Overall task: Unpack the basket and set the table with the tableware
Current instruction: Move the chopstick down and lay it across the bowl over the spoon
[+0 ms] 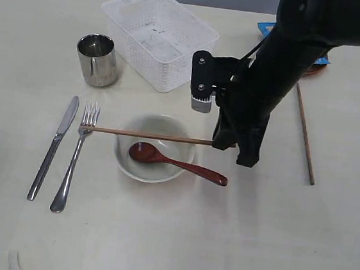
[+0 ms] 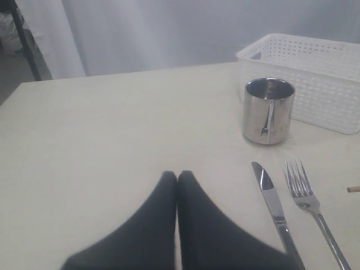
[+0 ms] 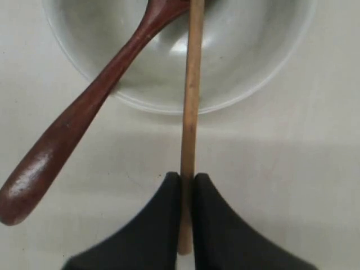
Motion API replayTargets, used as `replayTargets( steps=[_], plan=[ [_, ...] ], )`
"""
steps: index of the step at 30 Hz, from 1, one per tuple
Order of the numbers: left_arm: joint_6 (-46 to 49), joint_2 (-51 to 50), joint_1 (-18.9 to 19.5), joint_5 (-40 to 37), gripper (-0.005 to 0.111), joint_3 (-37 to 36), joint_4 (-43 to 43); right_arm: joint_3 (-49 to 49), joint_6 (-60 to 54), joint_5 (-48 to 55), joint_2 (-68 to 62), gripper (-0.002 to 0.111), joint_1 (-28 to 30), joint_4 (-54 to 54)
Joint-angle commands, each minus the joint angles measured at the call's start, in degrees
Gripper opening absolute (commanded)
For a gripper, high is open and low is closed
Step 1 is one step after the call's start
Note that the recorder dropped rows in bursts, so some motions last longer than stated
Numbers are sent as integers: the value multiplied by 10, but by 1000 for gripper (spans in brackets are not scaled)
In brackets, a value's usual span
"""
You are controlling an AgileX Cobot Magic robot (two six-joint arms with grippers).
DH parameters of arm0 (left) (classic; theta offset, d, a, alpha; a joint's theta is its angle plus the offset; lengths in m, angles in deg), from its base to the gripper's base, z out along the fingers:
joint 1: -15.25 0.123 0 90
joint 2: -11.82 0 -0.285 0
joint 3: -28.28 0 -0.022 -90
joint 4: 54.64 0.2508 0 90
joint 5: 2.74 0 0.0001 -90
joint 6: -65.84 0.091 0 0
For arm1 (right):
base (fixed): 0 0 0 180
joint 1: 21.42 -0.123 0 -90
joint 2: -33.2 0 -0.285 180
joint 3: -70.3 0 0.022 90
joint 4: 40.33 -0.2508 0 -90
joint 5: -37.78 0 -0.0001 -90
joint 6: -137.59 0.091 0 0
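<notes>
My right gripper [image 3: 187, 177] is clamped on one end of a brown wooden chopstick [image 3: 189, 84], its two dark fingers pressed in on either side of the stick with a short stub poking out behind them. The chopstick runs straight out across the pale off-white bowl [image 1: 123, 165], and its far tip reaches the tines of the steel fork [image 1: 76, 156]; I cannot tell whether tip and fork touch. In the bowl lies the reddish-brown spoon [image 1: 164, 160], head down inside and handle leaning out over the rim, its end out above the surface [image 1: 285, 236] on my right arm's side. The steel knife [image 1: 53, 147] lies just beside the fork, the two roughly parallel, at the left of the exterior view. Beyond them the small steel cup [image 1: 97, 60] stands upright, near a corner of the white lattice basket [image 1: 173, 76], which sits at the far middle of the surface and looks bare inside. The second chopstick [image 1: 305, 132] lies flat on the surface on the other side of my right arm, well apart from the bowl. A blue snack packet [image 1: 265, 28] peeks out behind that arm, and a reddish-brown edge next to it may be the small plate, though the arm hides most of it. My left gripper [image 2: 177, 174] has its fingers pressed together, nothing between them, pointing over bare surface near the knife.
</notes>
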Motion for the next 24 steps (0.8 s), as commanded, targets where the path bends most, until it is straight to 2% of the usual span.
replayTargets(
  steps=[1,24],
  plan=[
    [-1,1,-3,0,0,-1,-1,1,6,2,1,0,0,5],
    [-1,1,-3,0,0,-1,-1,1,7,31,1,0,0,-12]
  ],
)
